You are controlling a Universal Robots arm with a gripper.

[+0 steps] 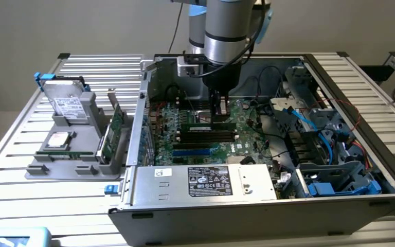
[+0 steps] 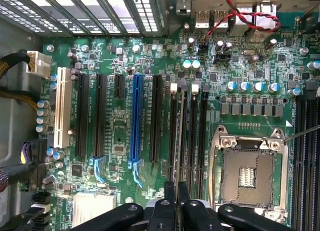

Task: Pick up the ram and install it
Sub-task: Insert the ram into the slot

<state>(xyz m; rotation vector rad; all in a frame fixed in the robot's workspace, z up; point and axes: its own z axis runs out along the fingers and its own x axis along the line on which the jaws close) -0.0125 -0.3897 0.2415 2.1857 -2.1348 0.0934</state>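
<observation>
My gripper (image 1: 217, 117) reaches down into the open computer case (image 1: 134, 154), over the motherboard (image 1: 242, 116). Its fingers are shut on the ram (image 1: 209, 126), a thin green stick held on edge, level and lengthwise just above the row of dark memory slots (image 1: 204, 137). In the wrist view the two black fingertips (image 2: 170, 193) stand close together, and my gripper (image 2: 176, 195) hangs over the parallel memory slots (image 2: 192, 136) beside the empty CPU socket (image 2: 247, 171). The ram's lower edge is close to the slots; I cannot tell whether it touches one.
A grey tray (image 1: 60, 164) outside the case at the exterior view's left holds hard drives (image 1: 67, 100) and a green expansion card (image 1: 115, 128). The power supply (image 1: 204, 180) fills the left and middle of the case front. Blue and black cables (image 1: 304, 121) and drive bays crowd the exterior view's right side.
</observation>
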